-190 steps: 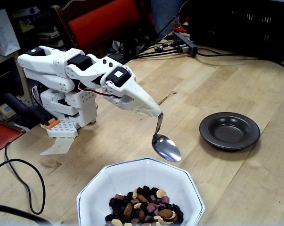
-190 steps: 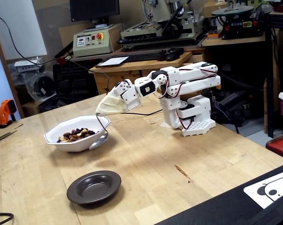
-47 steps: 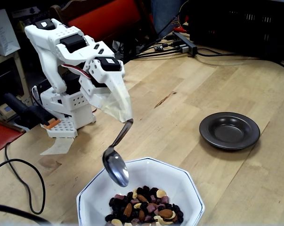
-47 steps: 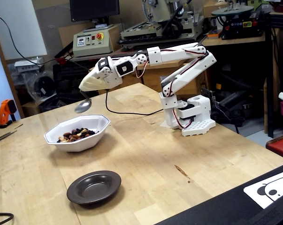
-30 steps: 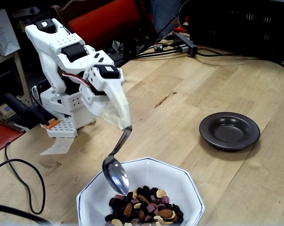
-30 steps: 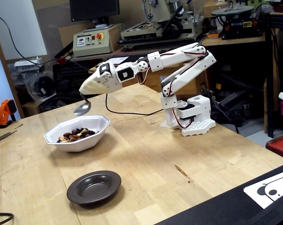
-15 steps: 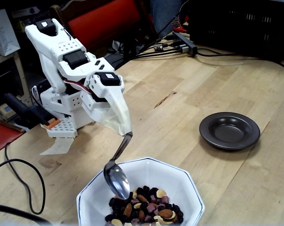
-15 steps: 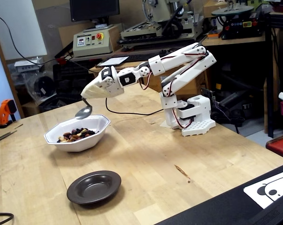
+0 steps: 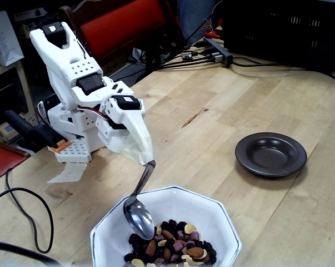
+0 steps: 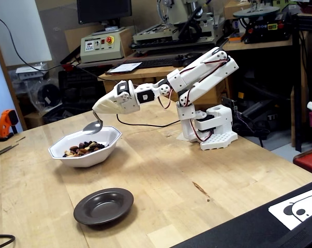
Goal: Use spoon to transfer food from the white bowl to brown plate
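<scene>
The white octagonal bowl (image 9: pixel 217 219) (image 10: pixel 105 144) holds a mix of nuts and raisins, the food (image 9: pixel 175 245) (image 10: pixel 83 148). A shiny silver spoon (image 9: pixel 138 214) (image 10: pixel 92 126) hangs handle-up from my gripper (image 9: pixel 146 160) (image 10: pixel 100 114), whose tip is wrapped in pale tape and shut on the handle. The spoon's bowl hovers above the white bowl's far-left side, at the edge of the food. The dark brown plate (image 9: pixel 270 154) (image 10: pixel 104 205) lies empty on the wooden table, apart from the bowl.
The arm's white base (image 9: pixel 73 133) (image 10: pixel 212 129) stands at the table's edge. Black cables (image 9: pixel 28 222) trail near it. A power strip and wires (image 9: pixel 217 50) lie at the back. Workshop machines (image 10: pixel 145 36) fill the benches behind.
Over the last second my gripper has lowered a little, bringing the spoon closer to the food. Earlier still, the arm swung over from the plate side.
</scene>
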### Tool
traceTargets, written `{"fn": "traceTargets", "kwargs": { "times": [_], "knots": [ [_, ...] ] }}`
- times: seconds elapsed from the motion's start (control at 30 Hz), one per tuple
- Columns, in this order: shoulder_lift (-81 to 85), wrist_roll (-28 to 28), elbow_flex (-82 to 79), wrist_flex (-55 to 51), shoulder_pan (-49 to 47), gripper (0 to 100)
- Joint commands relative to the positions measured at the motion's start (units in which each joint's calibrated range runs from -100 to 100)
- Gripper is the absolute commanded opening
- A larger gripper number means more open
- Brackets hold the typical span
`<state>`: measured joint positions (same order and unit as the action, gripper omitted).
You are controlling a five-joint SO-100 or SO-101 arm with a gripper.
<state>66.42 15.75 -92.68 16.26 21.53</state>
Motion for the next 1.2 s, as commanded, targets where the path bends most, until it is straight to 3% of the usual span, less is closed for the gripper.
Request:
{"fn": "traceTargets", "kwargs": {
  "times": [0.0, 0.27, 0.53, 1.17],
  "knots": [
    [0.97, 0.20, -0.07, 3.43, 0.69, 4],
    [0.80, 0.54, -0.24, 3.90, 0.69, 4],
    [0.11, 4.98, -0.42, 3.74, 0.69, 4],
    [0.03, 5.42, -7.32, 3.74, 0.62, 4]
  ]
}}
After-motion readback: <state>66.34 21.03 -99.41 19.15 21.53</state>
